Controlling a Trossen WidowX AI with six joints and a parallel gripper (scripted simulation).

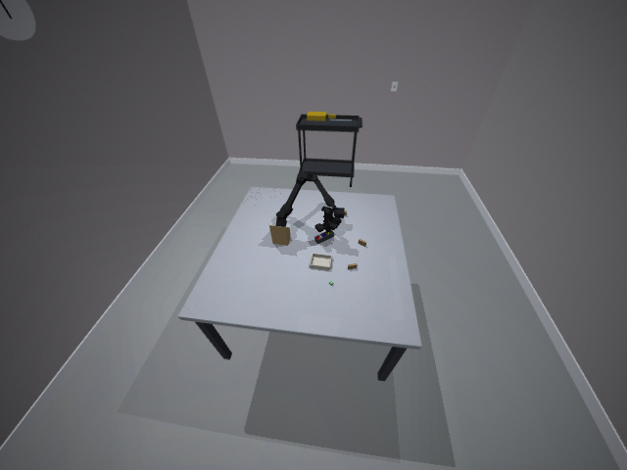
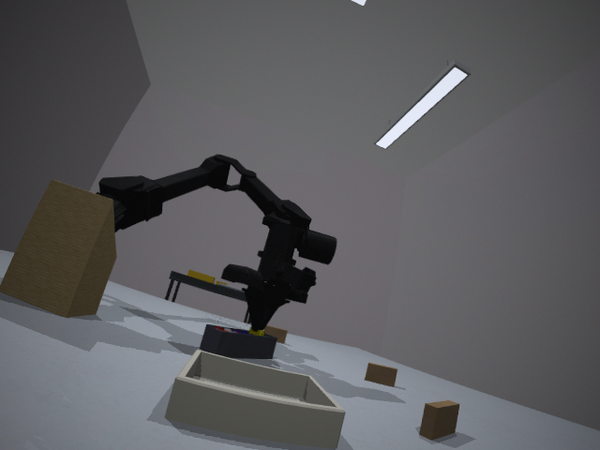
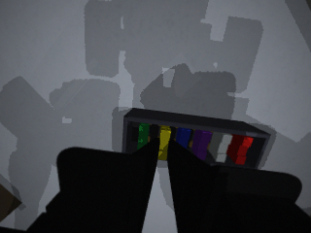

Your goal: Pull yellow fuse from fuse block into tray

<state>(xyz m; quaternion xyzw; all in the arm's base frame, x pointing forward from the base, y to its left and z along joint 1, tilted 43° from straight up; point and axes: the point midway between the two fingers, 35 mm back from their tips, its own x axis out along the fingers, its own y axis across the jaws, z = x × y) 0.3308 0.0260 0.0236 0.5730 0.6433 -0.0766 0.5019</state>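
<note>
My gripper (image 2: 258,329) (image 3: 163,143) points down over the dark fuse block (image 1: 324,239) (image 2: 242,345) and is shut on the yellow fuse (image 2: 256,332) (image 3: 165,131). The fuse's yellow top shows just above the block's rim; I cannot tell whether its lower end is still in the slot. The green fuse (image 3: 143,135) and the blue fuse (image 3: 184,135) stand close on either side of it. Purple (image 3: 201,145), white (image 3: 224,148) and red (image 3: 241,149) fuses follow along the row. The cream tray (image 1: 320,267) (image 2: 251,412) is empty and stands apart from the block.
A tall wooden block (image 1: 279,235) (image 2: 52,251) stands by the arm's base. Small wooden blocks lie to the tray's right (image 1: 352,265) (image 2: 433,421), farther back (image 1: 362,243) (image 2: 381,374) and behind the fuse block (image 2: 277,334). A small green piece (image 1: 331,283) lies in front of the tray.
</note>
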